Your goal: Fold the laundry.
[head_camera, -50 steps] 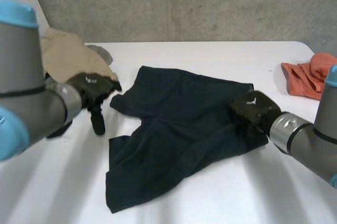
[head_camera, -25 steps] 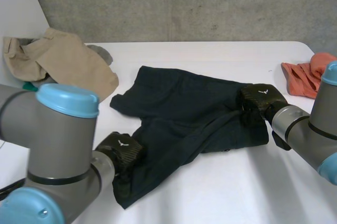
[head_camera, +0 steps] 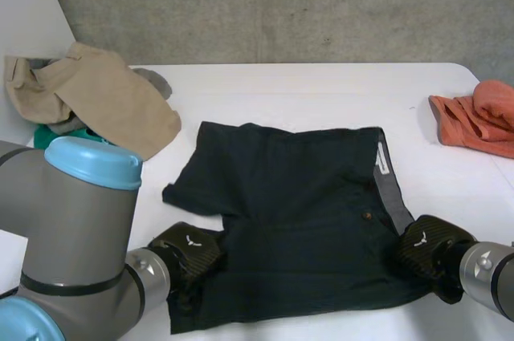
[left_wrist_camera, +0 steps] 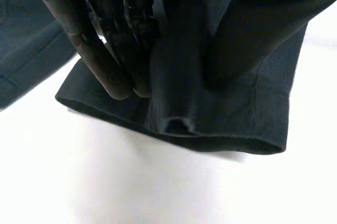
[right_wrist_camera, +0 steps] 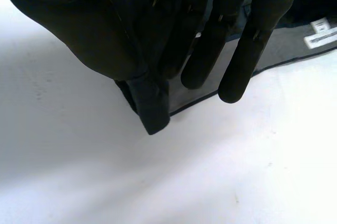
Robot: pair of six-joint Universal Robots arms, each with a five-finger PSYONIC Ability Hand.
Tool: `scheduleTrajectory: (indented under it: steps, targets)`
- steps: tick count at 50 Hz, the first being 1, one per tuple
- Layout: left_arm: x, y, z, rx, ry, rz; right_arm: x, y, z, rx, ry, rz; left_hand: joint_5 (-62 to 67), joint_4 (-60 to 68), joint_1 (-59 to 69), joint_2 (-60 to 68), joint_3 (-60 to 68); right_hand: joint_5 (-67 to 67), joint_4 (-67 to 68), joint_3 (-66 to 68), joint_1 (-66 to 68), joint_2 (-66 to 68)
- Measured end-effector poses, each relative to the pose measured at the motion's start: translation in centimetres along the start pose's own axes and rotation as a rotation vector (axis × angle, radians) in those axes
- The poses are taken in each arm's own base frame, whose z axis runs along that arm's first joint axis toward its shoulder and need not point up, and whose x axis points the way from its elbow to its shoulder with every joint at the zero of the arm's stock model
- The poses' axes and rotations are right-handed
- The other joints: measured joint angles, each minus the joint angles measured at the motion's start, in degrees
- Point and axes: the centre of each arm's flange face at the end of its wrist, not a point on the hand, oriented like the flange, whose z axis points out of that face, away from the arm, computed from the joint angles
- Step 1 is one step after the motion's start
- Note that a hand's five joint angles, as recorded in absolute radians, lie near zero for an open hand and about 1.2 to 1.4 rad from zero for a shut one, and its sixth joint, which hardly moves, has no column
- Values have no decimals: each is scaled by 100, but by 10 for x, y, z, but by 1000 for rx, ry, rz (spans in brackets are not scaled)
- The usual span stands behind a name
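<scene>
White desk (head_camera: 321,92): dark shorts (head_camera: 297,205) lie spread flat. Left hand (head_camera: 189,249) is closed, pinching a leg hem; right hand (head_camera: 426,249) is closed, pinching the waistband corner.

Head camera above table (head_camera: 321,84), wrist cameras close on shorts (head_camera: 297,213)

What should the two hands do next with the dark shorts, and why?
Probably open both and lift away: the left hand pinches the near leg hem, the right hand the near waistband corner, and the dark shorts already lie spread flat on the table.
</scene>
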Motion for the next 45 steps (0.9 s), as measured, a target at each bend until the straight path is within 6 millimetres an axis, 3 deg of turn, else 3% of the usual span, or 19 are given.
scheduleTrajectory:
  steps: [4, 8, 16, 20, 22, 25, 29, 31, 32, 33, 34, 35, 37, 40, 45]
  targets:
    - [-9, -5, 5, 1, -9, 16, 8, -8, 5, 46, 59, 34, 0, 0, 0, 0, 0, 0, 0, 0, 0, 0]
    - [-24, -23, 14, 60, -55, 15, 24, -27, 9, 142, 142, 115, 1, 0, 32, 0, 0, 20, 1, 0, 0, 0]
    - [-73, -75, 39, 234, -221, -13, 85, -78, 19, 434, 375, 270, 0, 2, 34, 8, 0, 22, 14, 0, 0, 0]
    - [-115, -108, 62, 335, -345, -36, 118, -100, 46, 568, 492, 305, 0, 21, 34, 16, 16, 21, 16, 2, 0, 0]
    - [-125, -114, 69, 357, -372, -39, 125, -104, 56, 593, 520, 307, 1, 21, 34, 18, 16, 21, 16, 2, 0, 0]
    - [-147, -129, 88, 408, -436, -39, 138, -110, 87, 629, 591, 308, 0, 21, 34, 22, 19, 21, 17, 2, 0, 0]
    - [-161, -135, 109, 438, -474, -23, 146, -111, 116, 641, 647, 312, -33, -19, 33, -14, -8, 17, 13, 1, 0, 0]
    - [-166, -137, 122, 453, -490, -6, 149, -111, 135, 647, 677, 316, -642, -683, -429, -656, -616, -1258, -1246, -1259, -1225, -1243]
    - [-167, -137, 129, 460, -496, 3, 149, -111, 143, 650, 688, 318, -2250, -2342, -2398, -2429, -2358, -2185, -2136, -2271, -2123, -2302]
    - [-167, -137, 133, 466, -500, 11, 150, -111, 149, 654, 696, 320, -2611, -2717, -2829, -2672, -2599, -3247, -3147, -3282, -3160, -3358]
    - [-168, -137, 138, 474, -509, 19, 150, -111, 157, 658, 705, 323, -4299, -4429, -4559, -4342, -4260, -4380, -4229, -4252, -4224, -4351]
    - [-168, -138, 141, 483, -518, 23, 151, -111, 161, 662, 712, 327, -4982, -5133, -5189, -5108, -4966, -4814, -4690, -4695, -4554, -4765]
    - [-171, -140, 144, 501, -543, 27, 152, -112, 166, 667, 723, 337, -5484, -5625, -5369, -5539, -5482, -5505, -5475, -5470, -5225, -5429]
    - [-179, -147, 139, 532, -605, 12, 156, -114, 164, 675, 730, 373, -5546, -5702, -5369, -5637, -5556, -5551, -5614, -5611, -5257, -5497]
    - [-191, -153, 120, 557, -682, -38, 163, -114, 141, 671, 667, 458, -5546, -5702, -5369, -5643, -5556, -5551, -5625, -5611, -5257, -5497]
